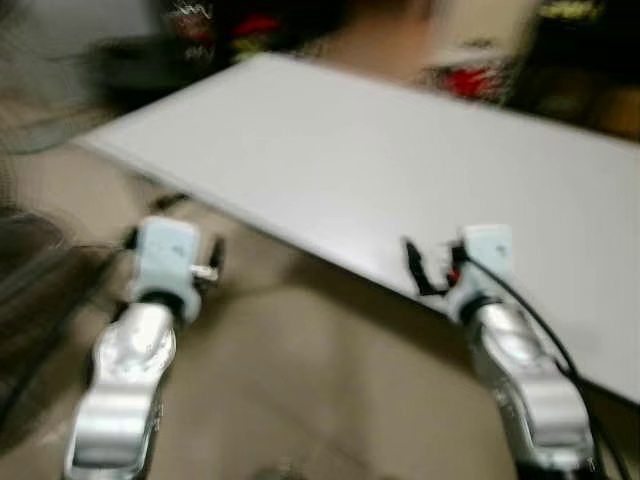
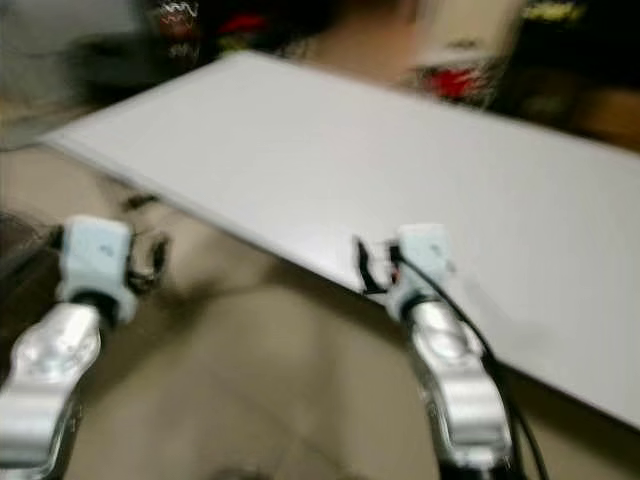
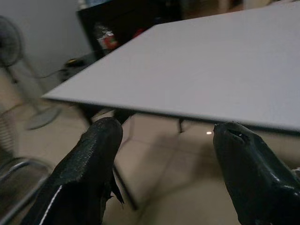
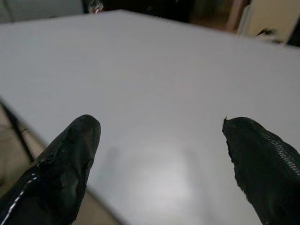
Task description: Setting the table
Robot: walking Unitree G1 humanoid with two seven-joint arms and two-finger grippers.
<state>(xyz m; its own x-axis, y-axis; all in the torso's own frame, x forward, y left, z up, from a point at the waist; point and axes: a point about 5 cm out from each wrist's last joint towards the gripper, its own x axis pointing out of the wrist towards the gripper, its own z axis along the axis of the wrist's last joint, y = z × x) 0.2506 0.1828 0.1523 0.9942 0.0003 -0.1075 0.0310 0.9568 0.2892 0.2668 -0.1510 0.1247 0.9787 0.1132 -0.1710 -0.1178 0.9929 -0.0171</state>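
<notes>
A large bare white table (image 1: 350, 150) stands ahead, set at an angle, in blurred head views. My left gripper (image 3: 168, 131) is open with nothing between its fingers, held higher than the tabletop over the tiled floor, short of the table's near edge (image 3: 187, 112). My right gripper (image 4: 161, 125) is open too and hovers just over the table's near edge, with the bare top (image 4: 154, 70) spread out in front of it. My right arm (image 1: 520, 370) reaches up from the lower right, and my left arm (image 1: 130, 360) from the lower left.
A standing fan (image 3: 11, 47) and a dark cabinet (image 3: 126, 18) stand beyond the table's far left corner. A metal chair frame (image 3: 18, 173) is low on my left. Blurred red and dark items (image 1: 465, 80) line the back. Beige floor tiles (image 1: 320, 380) lie between my arms.
</notes>
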